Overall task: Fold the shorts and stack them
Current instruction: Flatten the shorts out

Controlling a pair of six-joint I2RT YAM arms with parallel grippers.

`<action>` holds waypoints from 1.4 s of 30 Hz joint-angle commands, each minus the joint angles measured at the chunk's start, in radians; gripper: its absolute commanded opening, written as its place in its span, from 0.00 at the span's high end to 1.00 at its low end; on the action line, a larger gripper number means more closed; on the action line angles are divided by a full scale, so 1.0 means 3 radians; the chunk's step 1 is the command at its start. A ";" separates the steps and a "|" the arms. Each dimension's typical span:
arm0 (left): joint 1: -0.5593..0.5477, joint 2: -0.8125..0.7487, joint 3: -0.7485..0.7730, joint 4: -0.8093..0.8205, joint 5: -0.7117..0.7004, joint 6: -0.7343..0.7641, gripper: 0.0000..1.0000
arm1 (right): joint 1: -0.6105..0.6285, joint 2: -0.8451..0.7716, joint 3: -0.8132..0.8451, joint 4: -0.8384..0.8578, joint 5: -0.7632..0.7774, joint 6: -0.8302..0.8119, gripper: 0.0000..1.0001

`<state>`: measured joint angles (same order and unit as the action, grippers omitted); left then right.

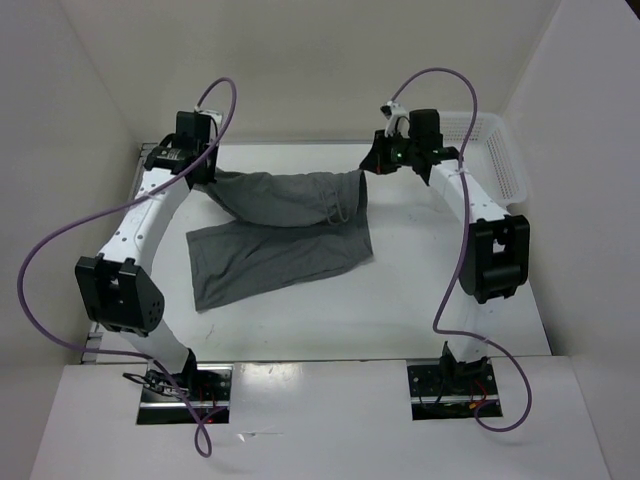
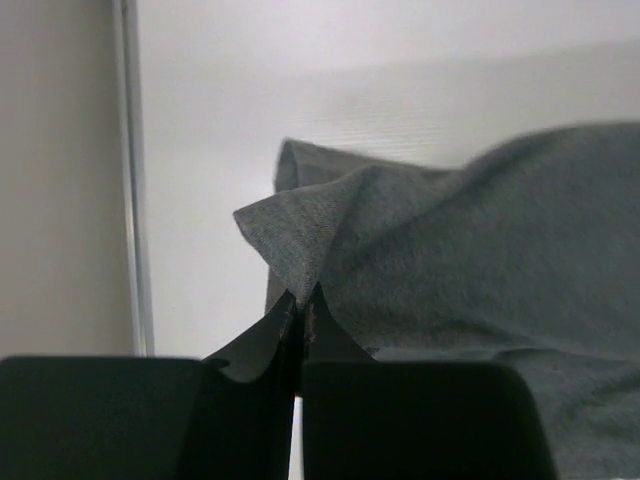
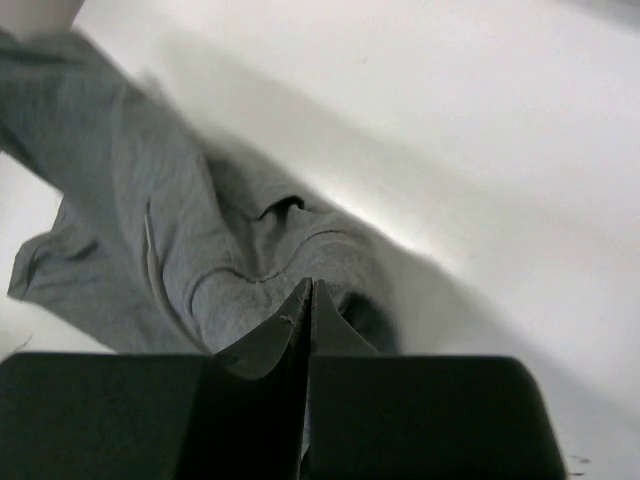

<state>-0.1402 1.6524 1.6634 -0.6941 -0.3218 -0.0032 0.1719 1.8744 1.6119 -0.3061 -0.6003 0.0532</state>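
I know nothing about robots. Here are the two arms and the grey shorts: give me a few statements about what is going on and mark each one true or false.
1. The left arm's fingers are shut on the shorts. True.
2. The right arm's fingers stand wide open above the cloth. False: they are shut and pinch an edge of the shorts.
3. The shorts lie inside the white basket. False: they are on the table, and the basket stands apart at the far right.
4. One edge of the shorts is held up between the two arms while the rest lies on the table. True.
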 commanded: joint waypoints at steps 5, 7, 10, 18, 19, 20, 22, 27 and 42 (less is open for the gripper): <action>0.0028 0.0004 -0.0278 0.0519 -0.0420 0.0011 1.00 | -0.0062 -0.0127 0.0283 0.0049 0.0262 -0.0203 1.00; 0.0028 -0.0082 -0.0395 0.0519 -0.0360 0.0011 1.00 | -0.0062 -0.0290 0.0099 0.0013 0.0262 -0.0310 1.00; -0.0003 -0.0327 -0.0854 0.0473 -0.0180 0.0011 1.00 | -0.0062 -0.0505 -0.0192 -0.0099 0.0201 -0.0581 1.00; -0.0131 -0.0680 -0.1863 -0.0155 0.0412 0.0011 0.52 | 0.0107 -0.1093 -0.1501 -0.0436 0.0313 -0.1139 0.33; -0.0131 -0.0792 -0.1899 -0.0212 0.0413 0.0011 0.39 | 0.0107 -0.1144 -0.1558 -0.0437 0.0410 -0.1139 0.27; -0.0131 -0.0844 -0.1899 -0.0212 0.0413 0.0011 0.27 | 0.0107 -0.1226 -0.1640 -0.0437 0.0456 -0.1093 0.22; -0.0131 -0.0885 -0.1858 -0.0167 0.0306 0.0011 0.06 | 0.0107 -0.1267 -0.1671 -0.0340 0.0508 -0.0955 0.21; 0.0135 -0.0494 -0.1450 -0.0176 0.0438 0.0011 0.05 | 0.0107 -0.1268 -0.1671 -0.0187 0.0345 -0.0613 0.27; 0.0749 0.0372 -0.1067 -0.0509 0.1773 0.0011 0.18 | 0.0107 -0.0594 -0.1283 0.0120 0.0114 -0.0096 0.30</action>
<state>0.0803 1.7592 1.2858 -0.8173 0.0738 -0.0036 0.2028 1.6524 1.1786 -0.3378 -0.5396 -0.0181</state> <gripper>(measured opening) 0.819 0.696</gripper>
